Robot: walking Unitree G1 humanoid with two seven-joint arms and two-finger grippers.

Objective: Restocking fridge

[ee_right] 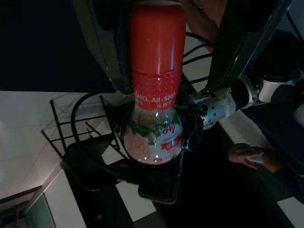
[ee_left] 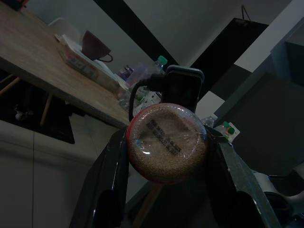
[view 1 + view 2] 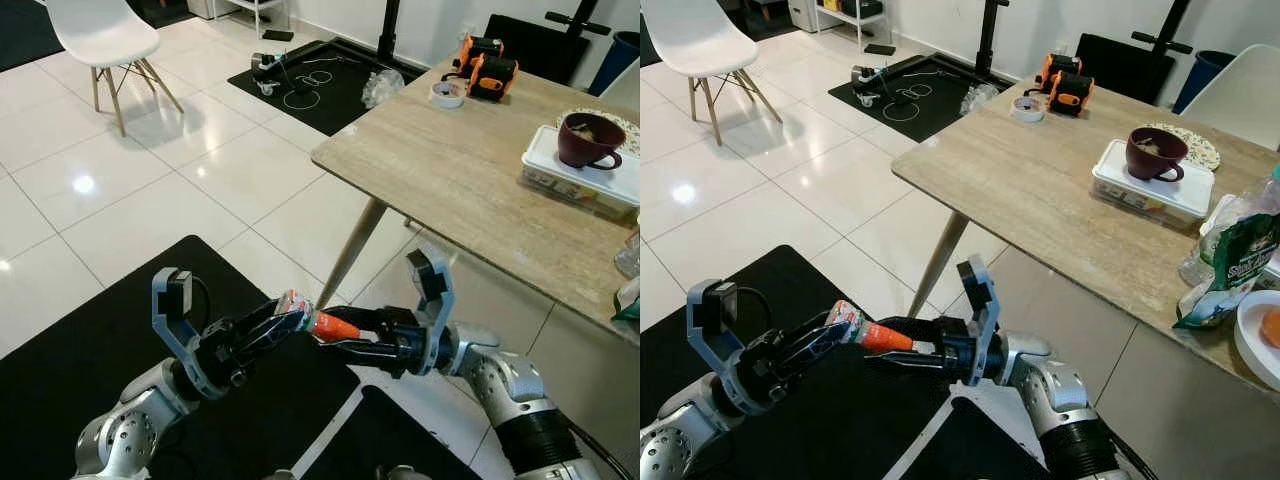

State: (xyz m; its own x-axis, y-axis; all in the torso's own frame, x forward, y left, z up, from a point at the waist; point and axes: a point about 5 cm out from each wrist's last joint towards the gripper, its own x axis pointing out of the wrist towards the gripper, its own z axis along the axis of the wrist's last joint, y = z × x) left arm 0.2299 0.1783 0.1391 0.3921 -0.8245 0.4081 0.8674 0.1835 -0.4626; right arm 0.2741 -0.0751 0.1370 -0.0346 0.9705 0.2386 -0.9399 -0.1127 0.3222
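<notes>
A small seasoning bottle [image 3: 303, 318] with an orange-red cap [image 3: 336, 326] hangs level between my two grippers, high over the black floor mat. My left gripper [image 3: 285, 318] is shut on the bottle's base end. In the left wrist view the round bottom [image 2: 167, 142] sits tight between both fingers. My right gripper [image 3: 338, 335] reaches in from the other side around the cap. In the right wrist view one finger [image 1: 111, 47] touches the red cap [image 1: 156, 42], while the other finger [image 1: 237, 47] stands a little off it.
A wooden table [image 3: 450, 170] stands ahead on the right, bearing a dark red mug [image 3: 588, 140] on a white container [image 3: 575, 178], a tape roll [image 3: 447, 94] and orange tools [image 3: 485, 68]. A white chair [image 3: 100, 30] stands far left on the tiled floor.
</notes>
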